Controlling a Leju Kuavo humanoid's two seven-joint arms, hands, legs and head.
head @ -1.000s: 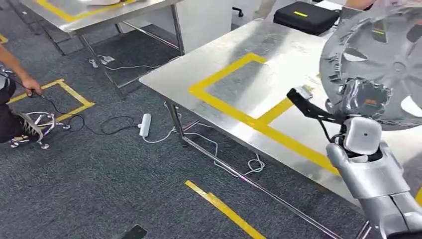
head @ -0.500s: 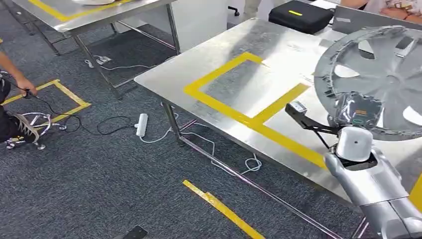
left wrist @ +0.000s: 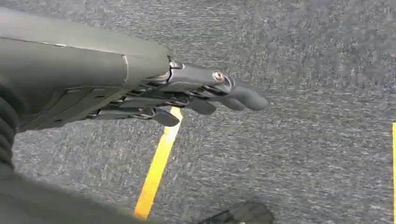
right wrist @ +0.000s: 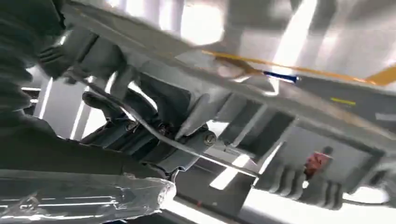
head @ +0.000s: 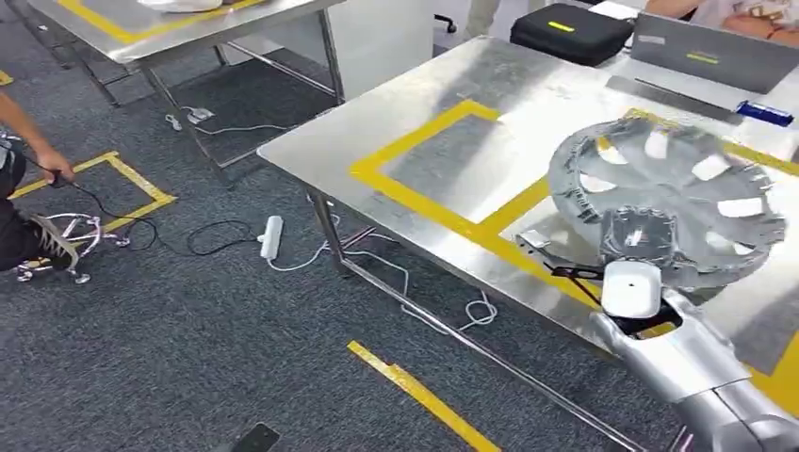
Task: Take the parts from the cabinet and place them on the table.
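A grey hubcap (head: 669, 188) with several spoke openings hangs tilted low over the steel table (head: 452, 160), above its yellow tape lines. My right hand (head: 641, 237) grips its near rim from below, with the silver arm coming in from the lower right. The right wrist view shows the hubcap's ribbed underside (right wrist: 280, 121) close up, with my dark fingers (right wrist: 116, 112) curled against it. I cannot tell whether the hubcap touches the tabletop. My left hand (left wrist: 187, 93) hangs over grey carpet, its fingers stretched out and holding nothing.
A black case (head: 572, 33), a laptop (head: 716, 52) and a blue marker (head: 765, 113) lie at the table's far side. A second steel table (head: 170, 28) stands at the back left. A power strip (head: 274, 235) and cables lie on the carpet. A person (head: 28, 160) sits at the left.
My right arm has come down, and the hubcap has dropped from up high to just above the table and tipped flatter. The view has shifted slightly.
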